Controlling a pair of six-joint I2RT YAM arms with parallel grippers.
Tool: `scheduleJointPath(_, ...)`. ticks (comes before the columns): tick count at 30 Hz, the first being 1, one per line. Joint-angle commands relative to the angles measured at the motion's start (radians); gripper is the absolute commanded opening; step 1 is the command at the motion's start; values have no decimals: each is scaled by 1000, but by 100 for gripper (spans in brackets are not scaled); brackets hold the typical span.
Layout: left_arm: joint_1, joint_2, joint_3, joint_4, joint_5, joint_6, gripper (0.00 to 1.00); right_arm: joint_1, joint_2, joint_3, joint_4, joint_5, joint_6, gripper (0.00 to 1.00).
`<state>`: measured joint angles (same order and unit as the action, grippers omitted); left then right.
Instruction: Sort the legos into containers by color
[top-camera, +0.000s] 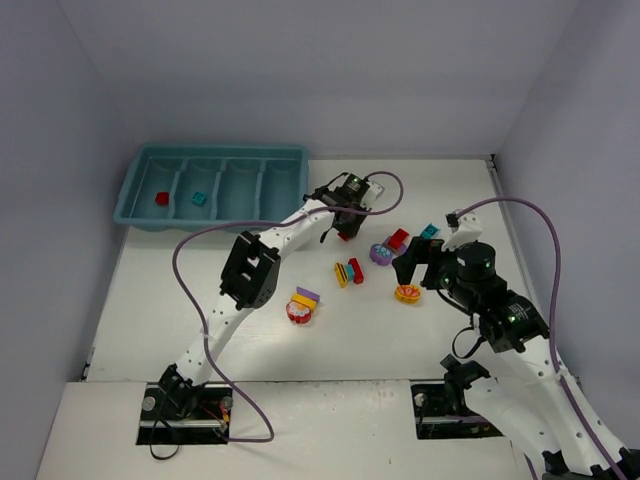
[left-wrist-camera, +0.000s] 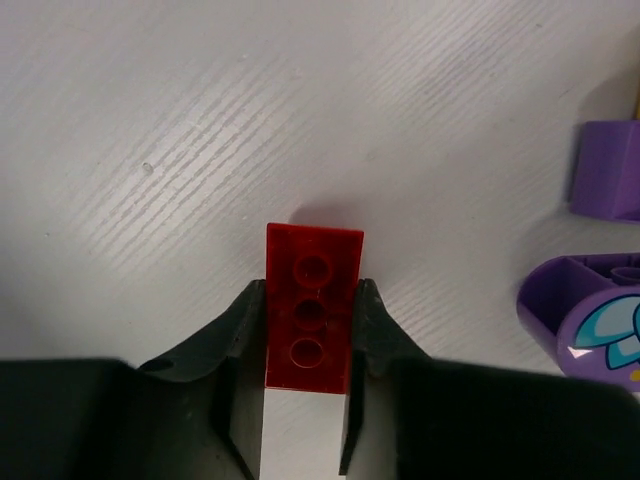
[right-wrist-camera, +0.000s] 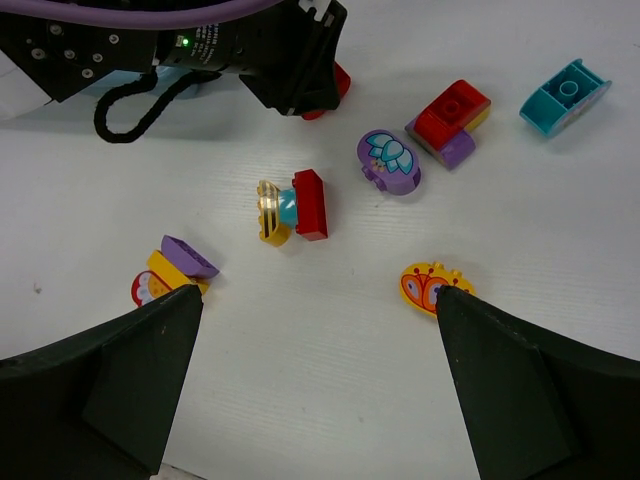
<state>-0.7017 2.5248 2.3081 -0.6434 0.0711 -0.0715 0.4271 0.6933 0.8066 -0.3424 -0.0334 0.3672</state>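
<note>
My left gripper (left-wrist-camera: 308, 302) is shut on a small red brick (left-wrist-camera: 312, 305), its fingers pressed against the brick's two long sides on the table. From above, that gripper (top-camera: 345, 226) is at the middle back of the table, with the red brick (top-camera: 344, 236) under it. The teal tray (top-camera: 220, 151) stands at the back left; a red lego (top-camera: 162, 198) lies in its leftmost compartment and a teal lego (top-camera: 199, 199) in the second. My right gripper (right-wrist-camera: 318, 300) hangs open above the table with nothing between its fingers; an orange butterfly piece (right-wrist-camera: 425, 285) lies beside its right finger.
Loose legos lie between the arms: a red, teal and yellow stack (right-wrist-camera: 293, 207), a purple round piece (right-wrist-camera: 388, 160), a red brick on purple and yellow (right-wrist-camera: 450, 120), a teal brick (right-wrist-camera: 565, 95) and a purple, yellow and red stack (right-wrist-camera: 172, 270). White walls enclose the table.
</note>
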Motion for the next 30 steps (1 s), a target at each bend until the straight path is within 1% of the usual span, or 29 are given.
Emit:
scheduleJointPath(1,8,-125,-28,77,-42,12,3,2,-8,-1,29,9,3,100)
scheduleJointPath(3,18,-204,-56,105,-57,7,0,2,-3,5,29,12,-2,100)
scheduleJointPath(7,80,-320,-71,71,-132,-19,0,2,21,23,31,15,-14,100)
scheduleJointPath(8,128,-374,-85,59,-128,-20,0,2,37,28,31,13,-17,100)
scheduleJointPath(10,188,-434,-131,62,-128,-8,0,2,52,42,31,12,-28,100)
scheduleJointPath(11,223,-489,-188,74,-135,1,0,2,69,46,31,12,-31,100)
scheduleJointPath(12,298,-510,-209,79,-143,13,0,1,80,49,31,12,-36,100)
scheduleJointPath(14,379,-544,-220,39,-154,16,0,2,107,60,33,7,-42,100)
scheduleJointPath(15,456,-549,-219,28,-154,31,0,2,117,65,34,3,-47,100)
scheduleJointPath(17,527,-558,-222,22,-174,47,0,2,139,69,36,-6,-59,100)
scheduleJointPath(18,592,-555,-220,25,-185,58,0,2,146,71,39,-10,-62,100)
scheduleJointPath(19,626,-552,-216,28,-183,56,0,2,150,71,42,-13,-68,100)
scheduleJointPath(21,691,-522,-193,25,-160,32,0,4,163,72,43,-14,-74,100)
scheduleJointPath(22,759,-490,-158,19,-130,26,1,2,173,72,46,-16,-74,100)
scheduleJointPath(24,806,-454,-132,21,-123,15,6,2,186,72,49,-17,-76,100)
scheduleJointPath(26,862,-390,-83,13,-119,15,7,2,205,72,48,-19,-70,100)
scheduleJointPath(27,879,-368,-63,8,-117,15,8,2,213,74,48,-23,-60,100)
scheduleJointPath(30,930,-313,-39,33,-96,-11,18,2,236,71,49,-26,-44,100)
